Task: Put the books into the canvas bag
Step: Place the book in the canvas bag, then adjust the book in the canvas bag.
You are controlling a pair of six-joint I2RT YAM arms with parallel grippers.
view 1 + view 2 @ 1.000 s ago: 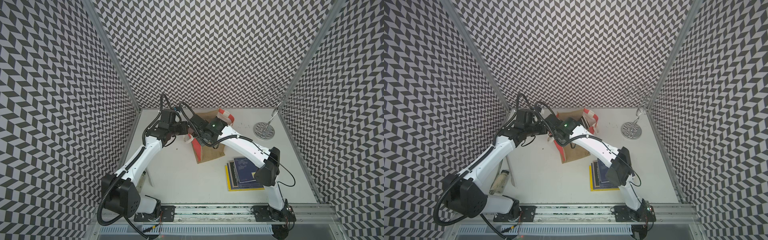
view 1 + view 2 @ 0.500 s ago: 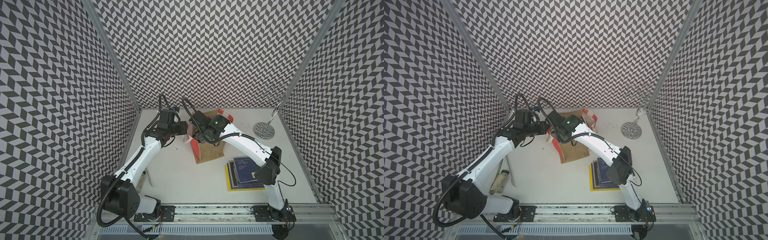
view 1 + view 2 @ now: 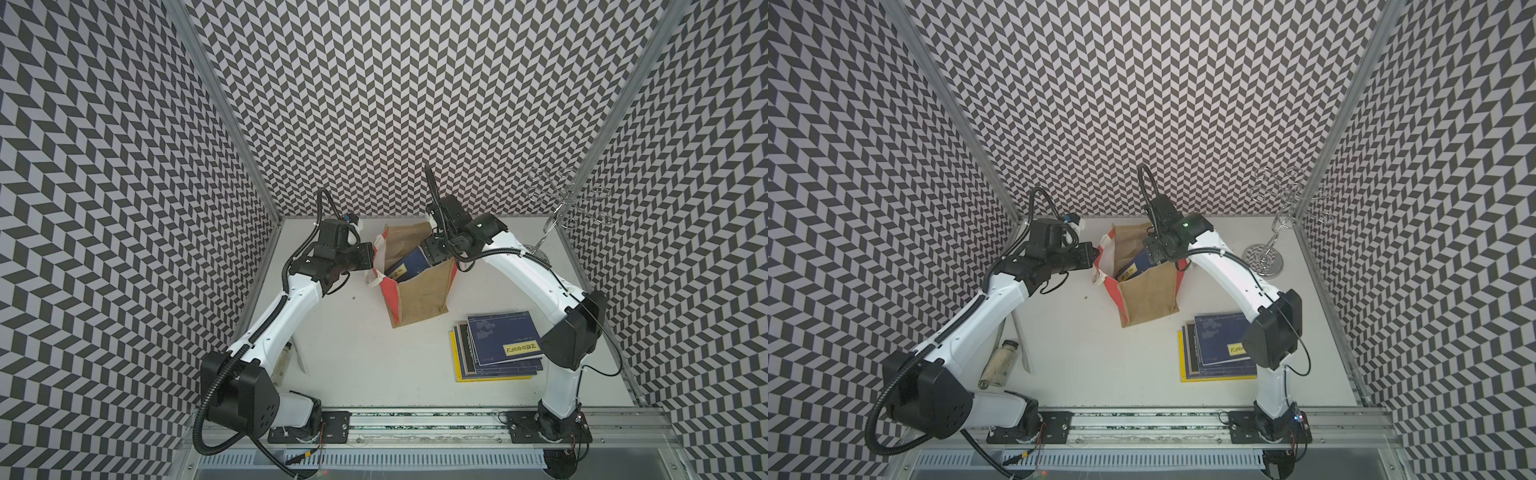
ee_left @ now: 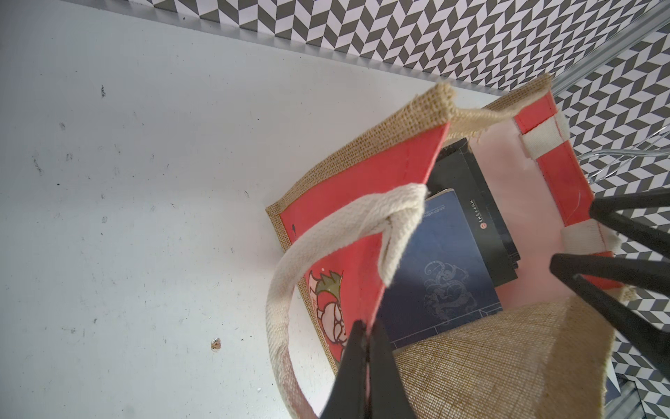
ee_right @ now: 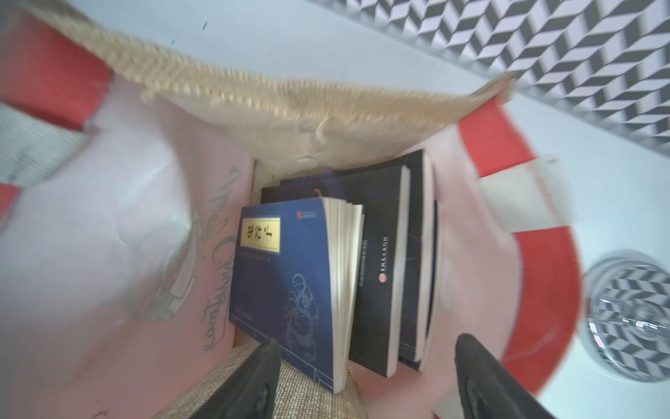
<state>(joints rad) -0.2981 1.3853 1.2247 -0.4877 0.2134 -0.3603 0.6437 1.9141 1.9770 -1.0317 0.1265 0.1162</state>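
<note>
The bag [image 3: 419,291] is standing open on the table [image 3: 357,357] toward the back, between the two arms, in both top views. The left end effector [image 4: 366,348] is pinching the rim of the bag's near red face, its two fingers pressed together on the fabric just beside the white handle [image 4: 326,246]. The right end effector [image 5: 366,377] is hanging over the bag's mouth with its fingers spread wide and nothing between them. Inside the bag, a navy book [image 5: 290,283] with a yellow label is standing on edge, leaning against two darker books [image 5: 395,268] beside it. A stack [image 3: 494,349] of books is lying on the table near the right arm's elbow, close to the bag, with a navy cover on top and a yellow one at the bottom. A wire stand [image 3: 1266,257] is sitting in the back corner on the right arm's side, and a bottle [image 3: 998,365] is lying beside the left arm.
</note>
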